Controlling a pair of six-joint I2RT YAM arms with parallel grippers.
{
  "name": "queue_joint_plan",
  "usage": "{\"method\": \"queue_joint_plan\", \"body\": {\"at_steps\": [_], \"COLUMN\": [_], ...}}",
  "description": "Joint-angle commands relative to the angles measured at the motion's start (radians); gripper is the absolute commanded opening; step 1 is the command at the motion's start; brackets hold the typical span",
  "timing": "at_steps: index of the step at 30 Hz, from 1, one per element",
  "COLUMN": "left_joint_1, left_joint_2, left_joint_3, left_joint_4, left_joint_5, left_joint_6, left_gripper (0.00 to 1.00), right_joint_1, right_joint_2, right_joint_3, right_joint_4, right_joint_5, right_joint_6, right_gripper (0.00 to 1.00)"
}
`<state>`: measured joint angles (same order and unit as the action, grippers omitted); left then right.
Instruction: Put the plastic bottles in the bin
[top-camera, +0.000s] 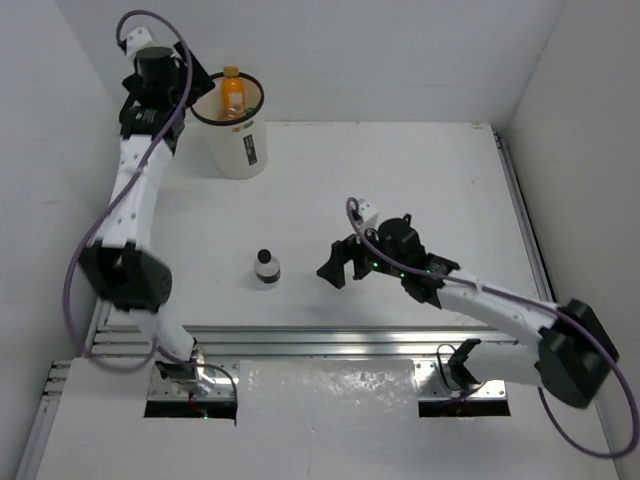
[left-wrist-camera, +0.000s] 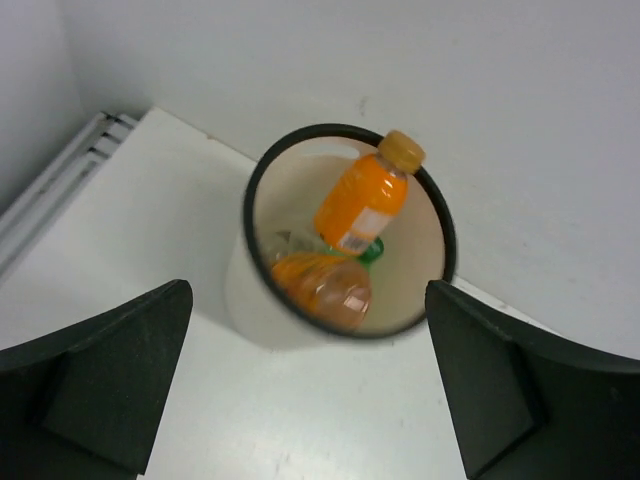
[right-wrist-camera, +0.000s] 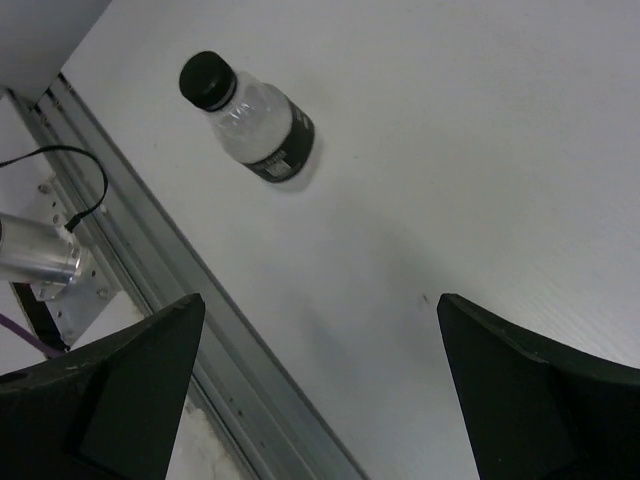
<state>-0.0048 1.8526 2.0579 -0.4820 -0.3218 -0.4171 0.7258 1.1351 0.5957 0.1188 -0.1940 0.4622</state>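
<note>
- The bin (top-camera: 242, 152), a tall white bucket with a black rim and a dark label, stands at the far left of the counter (top-camera: 420, 180), close to the back wall.
- Left pincer (left-wrist-camera: 310, 385): it hovers above the bin and just to its left. Its two dark fingers (left-wrist-camera: 110, 385) are spread wide, with nothing between them.
- An orange bottle (left-wrist-camera: 362, 205) with an orange cap sits high in the bin's mouth, tilted, its cap against the far rim. I cannot tell whether it is resting on what lies under it.
- Lower in the bin, against the near wall, lies a second orange bottle (left-wrist-camera: 322, 287). Beside it a bit of green (left-wrist-camera: 373, 250) shows, along with something clear that is too blurred to make out.
- One bottle is outside the bin: a clear bottle (top-camera: 266, 268) with a black cap and a dark label band. It stands upright on the counter, well apart from the bin, towards the arm bases and slightly to the bin's right.
- Right pincer (top-camera: 345, 262): it hangs over the counter, farther from the bin than the clear bottle and to that bottle's right, not touching it. Its fingers are wide apart and hold nothing.
- In the right wrist view the clear bottle appears ahead of the fingers, next to the metal rail (right-wrist-camera: 200, 330) on the side of the counter away from the bin.
</note>
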Motion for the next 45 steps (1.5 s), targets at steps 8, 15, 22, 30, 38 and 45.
{"method": "queue_joint_plan", "body": {"at_steps": [8,15,22,30,38,45], "left_joint_1": [0.005,0.005,-0.032,-0.394,-0.626,-0.719], "left_joint_2": [-1.059,-1.214,-1.12,-0.807,-0.587,-0.545], "left_joint_3": [-0.999,-1.219,-1.22,-0.984,-0.811,-0.841], "left_joint_4": [0.08,0.069,0.131,0.111,0.047,-0.007], "left_joint_5": [0.156,0.274,0.602,0.931,0.993,1.026], "left_joint_6": [-0.003,0.078,0.138,0.279,0.446,0.456], "left_gripper": [1.0,1.0,1.0,1.0,1.0,1.0], "right_joint_1": [0.188,0.228,0.183,-0.293,-0.315,-0.344], "right_joint_2": [0.57,0.798,0.645,0.428,0.166,0.04], "right_joint_3": [0.452,0.631,0.59,0.61,0.31,0.323], "right_joint_4": [0.148,0.127,0.008,-0.404,-0.01,-0.076], "right_joint_5": [0.068,0.113,0.171,-0.698,-0.99,-0.831], "right_joint_6": [-0.181,-0.168,-0.064,0.078,0.228,0.188], "right_gripper": [0.99,0.84,0.14,0.17,0.19,0.18]}}
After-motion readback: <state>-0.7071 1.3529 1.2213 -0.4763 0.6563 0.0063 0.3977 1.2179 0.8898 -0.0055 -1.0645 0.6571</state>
